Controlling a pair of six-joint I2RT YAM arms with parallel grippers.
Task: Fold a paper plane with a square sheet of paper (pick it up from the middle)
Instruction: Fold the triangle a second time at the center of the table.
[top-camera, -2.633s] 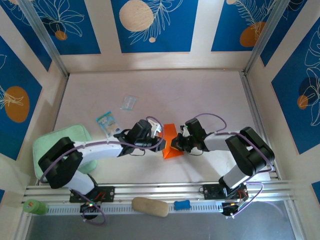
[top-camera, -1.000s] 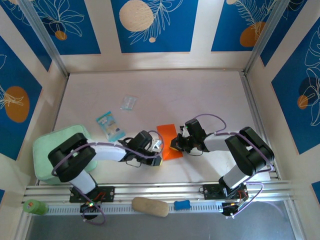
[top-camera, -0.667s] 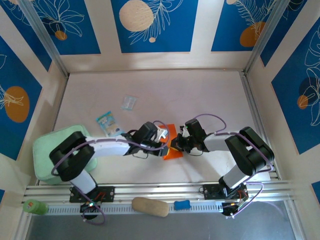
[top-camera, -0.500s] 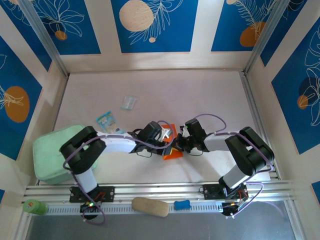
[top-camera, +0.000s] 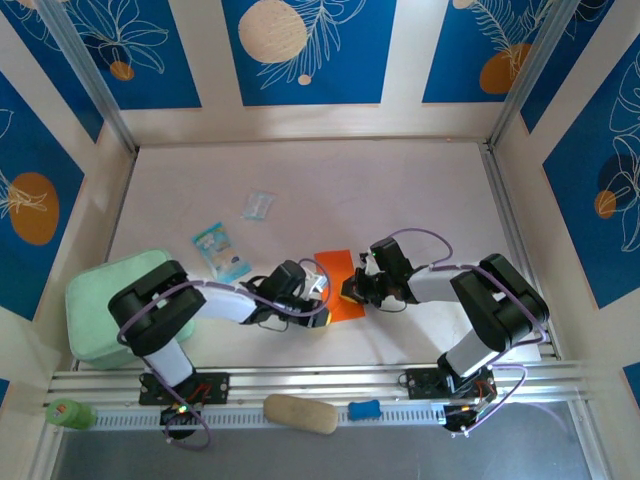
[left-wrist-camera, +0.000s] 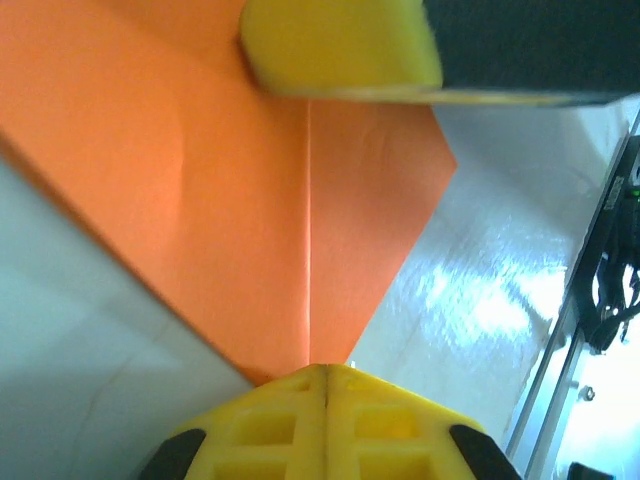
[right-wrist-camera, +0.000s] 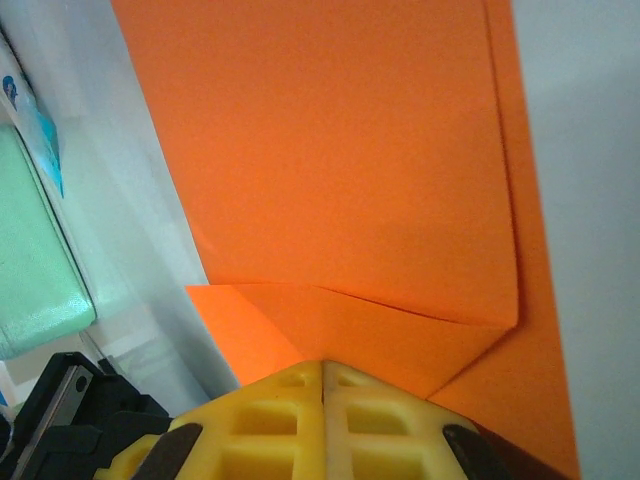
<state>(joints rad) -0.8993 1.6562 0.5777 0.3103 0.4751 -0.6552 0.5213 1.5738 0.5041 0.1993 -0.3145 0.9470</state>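
My left jaws and right jaws are both closed and empty, tips pressing the paper onto the tabletop, likely setting its crease.

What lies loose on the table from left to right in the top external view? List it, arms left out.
mint green pad → blue-and-white packet → clear wrapper → orange sheet of paper
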